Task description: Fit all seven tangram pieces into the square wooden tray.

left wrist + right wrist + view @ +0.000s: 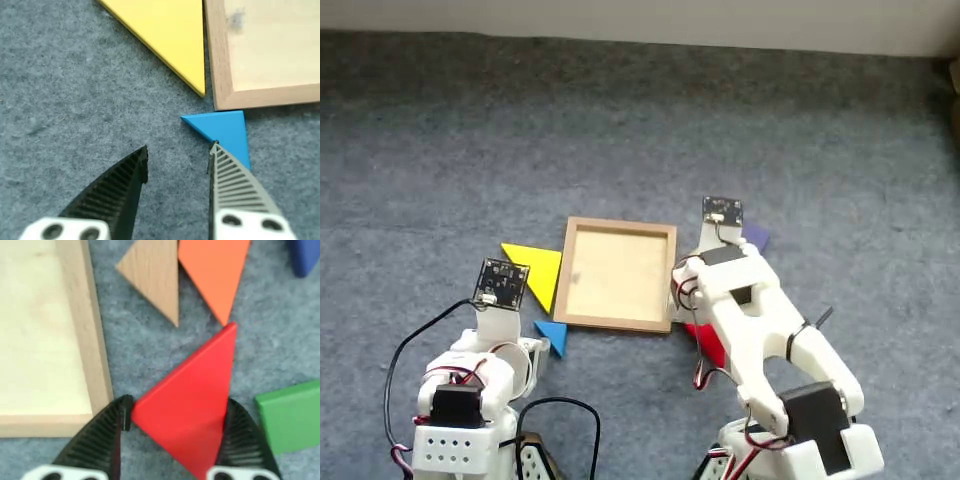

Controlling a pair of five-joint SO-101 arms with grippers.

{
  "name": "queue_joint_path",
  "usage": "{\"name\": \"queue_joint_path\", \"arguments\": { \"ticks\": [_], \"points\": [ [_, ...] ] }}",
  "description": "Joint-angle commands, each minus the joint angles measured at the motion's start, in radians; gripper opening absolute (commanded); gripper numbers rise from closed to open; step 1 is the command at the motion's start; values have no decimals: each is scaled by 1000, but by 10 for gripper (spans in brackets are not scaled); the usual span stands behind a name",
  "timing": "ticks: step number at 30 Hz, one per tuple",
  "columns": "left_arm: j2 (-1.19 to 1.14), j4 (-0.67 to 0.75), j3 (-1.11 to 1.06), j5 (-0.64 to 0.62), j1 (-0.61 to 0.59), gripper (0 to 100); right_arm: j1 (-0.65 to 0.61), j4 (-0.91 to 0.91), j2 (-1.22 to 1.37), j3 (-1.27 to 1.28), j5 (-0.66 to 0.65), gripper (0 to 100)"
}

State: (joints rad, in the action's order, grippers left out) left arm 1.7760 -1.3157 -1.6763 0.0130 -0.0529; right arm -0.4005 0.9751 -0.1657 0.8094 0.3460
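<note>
The right end effector is closed narrowly on the red triangle, one dark finger set at the piece's corner nearest the tray and the other against its opposite edge. The piece is held low over the grey felt worktop, just beside the near right corner of the square wooden tray. Beyond the red triangle a plain wooden triangle and an orange triangle are seen side by side, close to the tray's right rim. A green piece lies near the red one on the side away from the tray, and a dark blue piece is placed farther out.

The left end effector is partly open just above the worktop, gripping nothing. Its pale fingertip is placed at the edge of a small blue triangle. That piece lies just beside the tray's near left corner. A large yellow triangle is laid alongside the tray's left rim.
</note>
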Motion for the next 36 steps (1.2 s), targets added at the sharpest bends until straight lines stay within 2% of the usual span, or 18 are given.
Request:
{"name": "queue_joint_path", "arguments": {
  "ticks": [1, 8, 16, 21, 28, 36],
  "points": [
    [39, -6, -19, -11, -1, 203, 5, 68, -203, -7, -21, 111],
    [39, -6, -19, -11, -1, 203, -30, 41, -455, -7, -23, 112],
    [39, -6, -19, -11, -1, 203, -174, -148, -467, -7, -23, 112],
    [39, -6, -19, -11, -1, 203, -239, -257, -357, -45, -23, 112],
    [39, -6, -19, -11, -1, 203, -245, -262, -71, -222, -14, 112],
    [39, -6, -19, -11, -1, 203, -240, -262, 97, -255, -12, 112]
  ]
}}
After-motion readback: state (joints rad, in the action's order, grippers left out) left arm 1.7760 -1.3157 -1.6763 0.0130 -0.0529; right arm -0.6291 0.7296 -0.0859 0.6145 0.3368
